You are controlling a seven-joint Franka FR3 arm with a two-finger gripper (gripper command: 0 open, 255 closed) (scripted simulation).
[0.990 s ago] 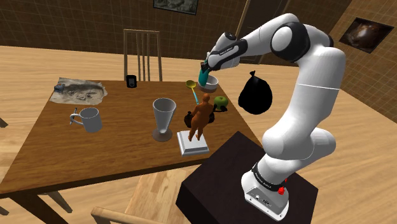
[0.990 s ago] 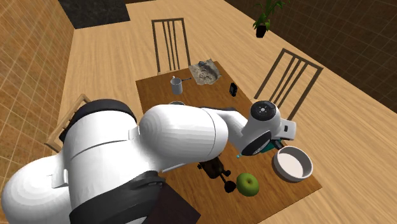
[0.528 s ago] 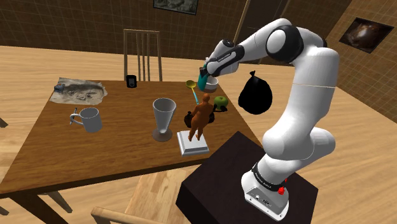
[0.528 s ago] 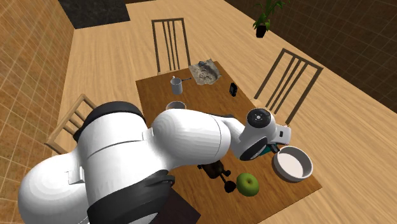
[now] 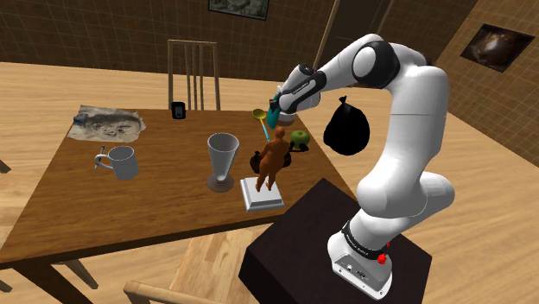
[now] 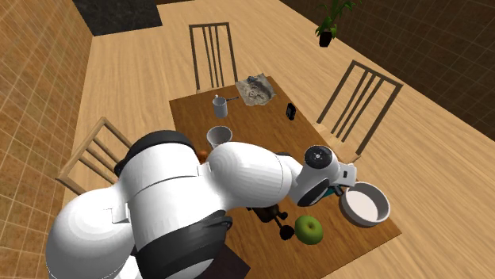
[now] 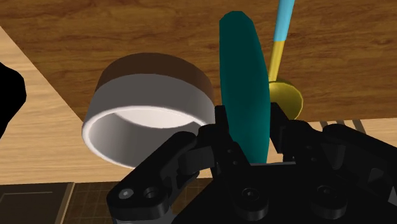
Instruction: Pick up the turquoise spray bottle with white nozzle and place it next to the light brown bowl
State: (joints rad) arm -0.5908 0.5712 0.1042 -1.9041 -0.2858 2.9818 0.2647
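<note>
My gripper [image 5: 279,101] is shut on the turquoise spray bottle [image 5: 273,110], low over the far right part of the wooden table [image 5: 164,194]. In the wrist view the black fingers clasp the bottle [image 7: 245,83] near its top, and its nozzle is hidden inside the gripper [image 7: 251,124]. The bowl [image 7: 149,102], brown outside and white inside, stands close beside the bottle. In the second exterior view the bowl [image 6: 365,204] sits near the table corner, just right of the gripper [image 6: 337,189]. I cannot tell whether the bottle's base touches the table.
A yellow spoon with a blue handle [image 7: 283,95] lies on the bottle's other side. A green apple [image 5: 299,136], an orange figurine on a white base [image 5: 273,160], a grey cup [image 5: 222,155], a mug [image 5: 121,161] and a black bag [image 5: 346,128] are nearby.
The arm has carried the bottle down and toward the shoulder view's left, from higher up beside the bowl to lower down beside it. The grip on the bottle has stayed the same.
</note>
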